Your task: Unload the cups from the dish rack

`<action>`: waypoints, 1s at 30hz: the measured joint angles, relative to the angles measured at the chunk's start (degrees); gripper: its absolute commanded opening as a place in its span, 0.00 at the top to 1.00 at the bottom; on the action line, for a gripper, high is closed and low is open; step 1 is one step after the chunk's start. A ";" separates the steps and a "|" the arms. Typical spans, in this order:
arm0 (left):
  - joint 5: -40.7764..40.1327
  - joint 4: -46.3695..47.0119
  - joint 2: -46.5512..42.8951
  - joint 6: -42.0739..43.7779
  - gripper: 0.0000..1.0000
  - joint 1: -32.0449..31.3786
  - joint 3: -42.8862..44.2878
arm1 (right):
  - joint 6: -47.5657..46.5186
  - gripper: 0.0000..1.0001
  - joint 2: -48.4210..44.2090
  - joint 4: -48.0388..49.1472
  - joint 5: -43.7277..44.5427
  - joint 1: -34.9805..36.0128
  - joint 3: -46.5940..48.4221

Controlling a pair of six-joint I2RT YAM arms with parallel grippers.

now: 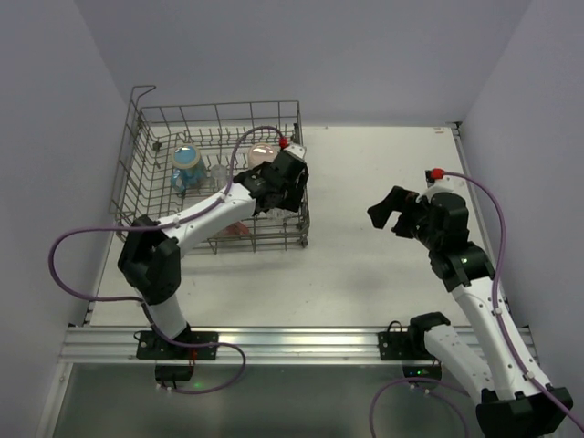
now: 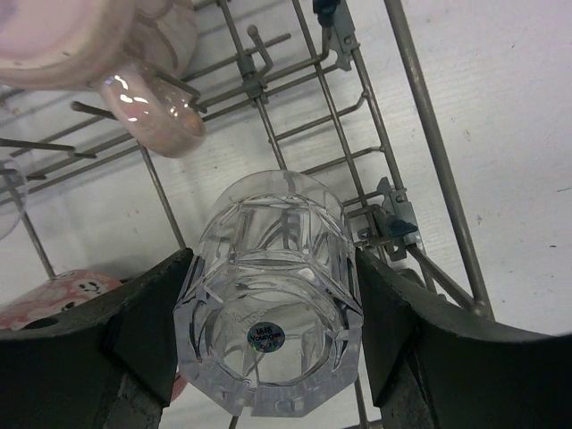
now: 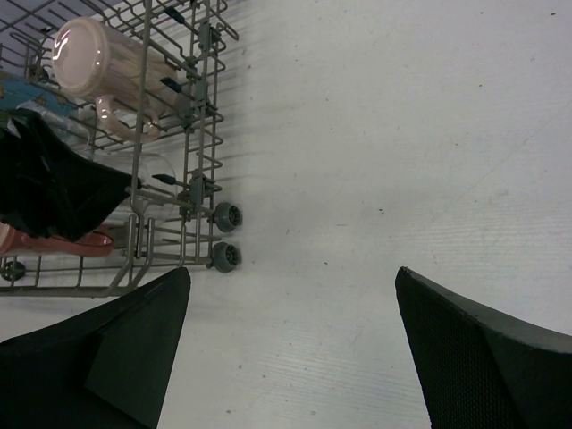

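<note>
My left gripper point(image 1: 274, 196) is inside the grey wire dish rack point(image 1: 137, 164), at its right end. In the left wrist view, the left gripper point(image 2: 268, 331) is shut on a clear glass tumbler point(image 2: 268, 268), with a finger pressed against each side. The tumbler's base, with a round sticker, faces the camera. A pale pink-cream handled mug point(image 2: 71, 36) lies just beyond it; it also shows in the top view point(image 1: 265, 153) and the right wrist view point(image 3: 98, 67). My right gripper point(image 1: 388, 214) is open and empty over bare table right of the rack, its fingers wide apart point(image 3: 295, 357).
A blue-lidded cup point(image 1: 187, 164) stands in the rack's left half. A reddish-pink item point(image 3: 54, 241) lies on the rack floor near the front. The rack's tall right wall point(image 2: 429, 134) is close beside the tumbler. The rack has small wheels point(image 3: 223, 237).
</note>
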 measured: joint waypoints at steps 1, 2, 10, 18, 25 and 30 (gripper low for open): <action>-0.17 -0.66 -0.74 0.11 1.00 0.00 0.66 | 0.13 0.01 0.33 -0.02 -0.15 0.00 0.04; -0.31 -1.16 -1.57 0.24 1.00 0.00 1.27 | 0.24 0.01 0.70 -0.02 -0.37 0.00 0.11; 0.74 -3.10 -10.51 0.61 1.00 0.00 4.52 | 1.49 0.01 3.69 0.13 -2.93 0.00 2.12; 9.51 3.48 -26.95 2.23 1.00 0.00 -2.36 | 5.25 0.01 9.62 0.81 -11.58 -0.04 6.47; 20.33 15.39 -39.58 4.66 1.00 0.07 -16.11 | 14.71 0.03 15.63 7.26 -25.57 -0.11 7.48; 27.71 23.04 -45.94 6.16 1.00 0.07 -26.45 | 25.40 0.07 18.82 18.05 -36.79 -0.11 5.79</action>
